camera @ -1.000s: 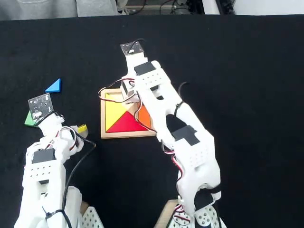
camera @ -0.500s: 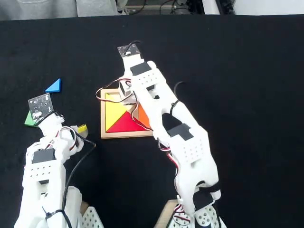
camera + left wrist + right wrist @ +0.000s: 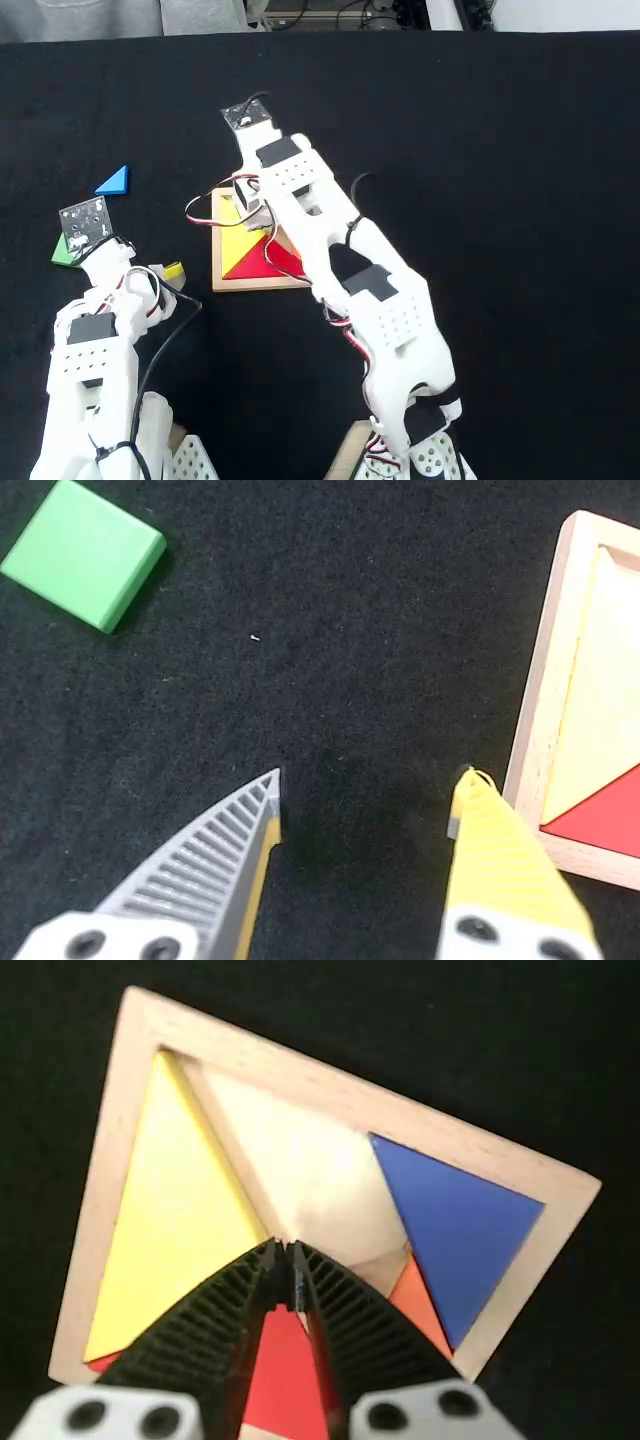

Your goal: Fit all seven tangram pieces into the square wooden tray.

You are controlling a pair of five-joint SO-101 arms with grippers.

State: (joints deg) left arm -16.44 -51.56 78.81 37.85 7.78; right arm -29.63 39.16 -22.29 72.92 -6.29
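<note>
Black bench point(image 3: 520, 150) | R pincer point(image 3: 283, 1248) closed, over wooden tray point(image 3: 330, 1090) mid | L pincer point(image 3: 370, 777) open, beside tray edge, green piece point(image 3: 85, 552) farther off

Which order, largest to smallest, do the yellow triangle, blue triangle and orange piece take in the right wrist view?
1. Yellow triangular tangram piece
2. Blue triangular tangram piece
3. Orange tangram piece, only partly showing; true size unsure

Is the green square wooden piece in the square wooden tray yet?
No, the green square wooden piece lies on the black table, well apart from the square wooden tray.
</note>
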